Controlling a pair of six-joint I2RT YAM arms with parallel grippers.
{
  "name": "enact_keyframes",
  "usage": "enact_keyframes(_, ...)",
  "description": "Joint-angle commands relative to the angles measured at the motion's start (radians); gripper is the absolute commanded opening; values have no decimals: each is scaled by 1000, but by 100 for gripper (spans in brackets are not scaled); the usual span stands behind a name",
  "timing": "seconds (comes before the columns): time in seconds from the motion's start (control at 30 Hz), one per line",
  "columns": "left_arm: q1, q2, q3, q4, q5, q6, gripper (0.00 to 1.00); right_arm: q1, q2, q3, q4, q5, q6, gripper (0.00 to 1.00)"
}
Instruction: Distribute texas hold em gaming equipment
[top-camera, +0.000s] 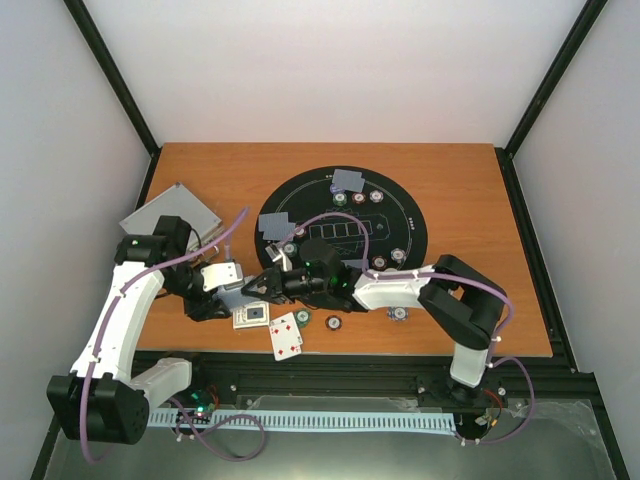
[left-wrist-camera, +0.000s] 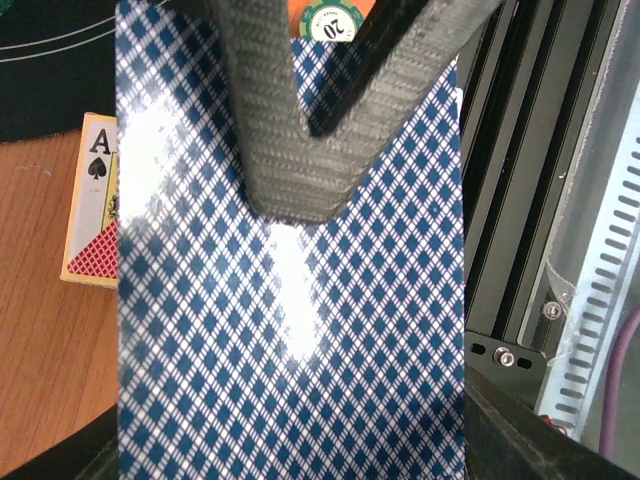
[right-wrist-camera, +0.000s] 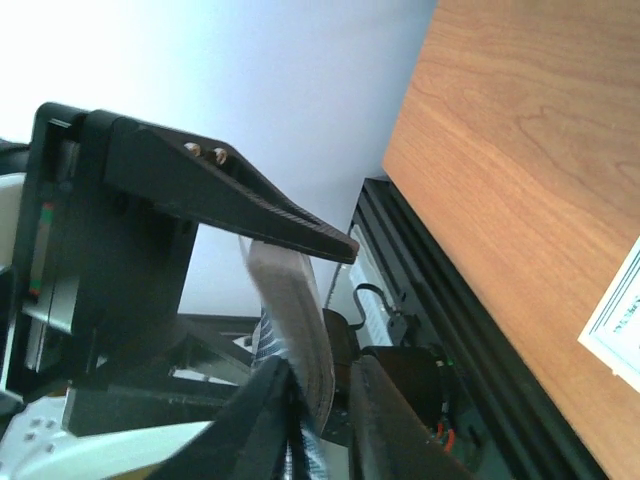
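Left wrist view: Deck of playing cards (left-wrist-camera: 290, 330), blue-and-white checked back toward the lens, fills the centre of the frame. It is gripped along its two long edges by the left end effector (left-wrist-camera: 290, 440), whose dark fingers show at the lower corners. The right end effector (left-wrist-camera: 300, 185) comes down from the top as a dark V across the deck's back. Behind lie a card box (left-wrist-camera: 88, 200) showing an ace of spades, a green chip (left-wrist-camera: 327, 17), the edge of the black mat (left-wrist-camera: 50, 60) and the wooden tabletop (left-wrist-camera: 50, 350).

Right wrist view: the deck, seen edge-on, runs from under a finger of the left end effector down between the right end effector's two fingers. These stand close on either side of it. Whether they press on it cannot be told.

Top external view: both arms meet over the near-left tabletop, beside the mat. Face-up cards (top-camera: 285, 337) lie at the near edge by the card box. Chips (top-camera: 341, 200) ring the mat and two face-down cards (top-camera: 347, 181) lie at its far rim. A silver case (top-camera: 172, 213) lies far left.
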Motion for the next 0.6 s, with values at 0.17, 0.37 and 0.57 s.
enact_keyframes(0.17,3,-16,30,-24,40,24,1,-27,-123,-35,-220,121,-81,3)
enact_keyframes(0.37,2,-17,26,-19,38,22,1,-69,-173,-93,-250,106,-99,3)
enact_keyframes(0.57,2,-18,22,-17,28,24,1,-177,-269,-170,-342,84,-157,3)
